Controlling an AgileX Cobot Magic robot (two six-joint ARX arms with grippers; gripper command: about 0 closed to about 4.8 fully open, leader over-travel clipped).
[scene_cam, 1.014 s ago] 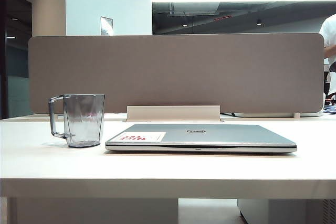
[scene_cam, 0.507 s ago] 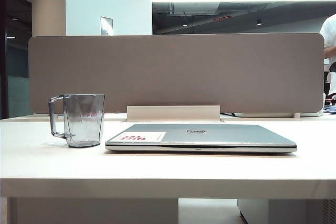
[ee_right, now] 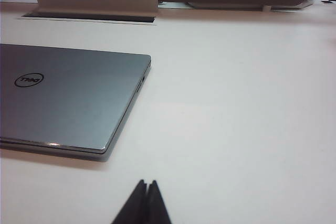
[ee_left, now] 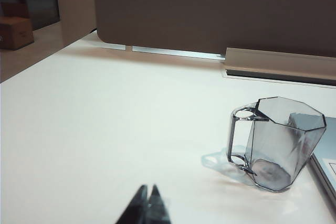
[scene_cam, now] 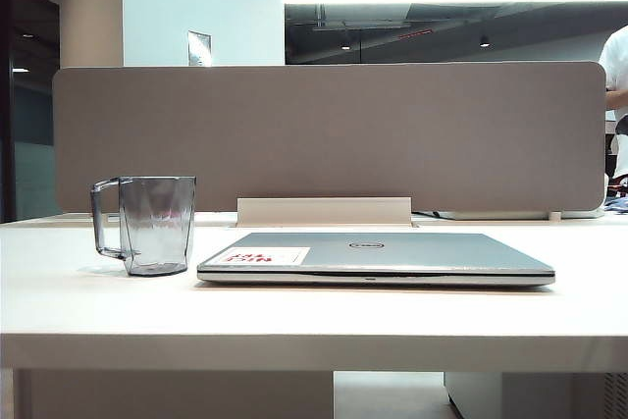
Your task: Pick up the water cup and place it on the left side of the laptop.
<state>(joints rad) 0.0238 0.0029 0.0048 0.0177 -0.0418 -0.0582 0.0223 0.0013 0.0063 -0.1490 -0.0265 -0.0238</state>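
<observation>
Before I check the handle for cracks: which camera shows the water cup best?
Left wrist view: the water cup is close, handle and rim clear. Exterior view shows it small, side-on. Right wrist view misses it.

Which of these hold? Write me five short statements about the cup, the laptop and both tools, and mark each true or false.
1. The water cup stands upright left of the laptop. True.
2. The laptop's lid is open. False: it lies closed and flat.
3. The left tool grips the cup's handle. False: it is shut, apart from the cup, holding nothing.
4. The right tool is shut on nothing, beside the laptop. True.
5. The cup lies on the laptop. False: it rests on the table.
</observation>
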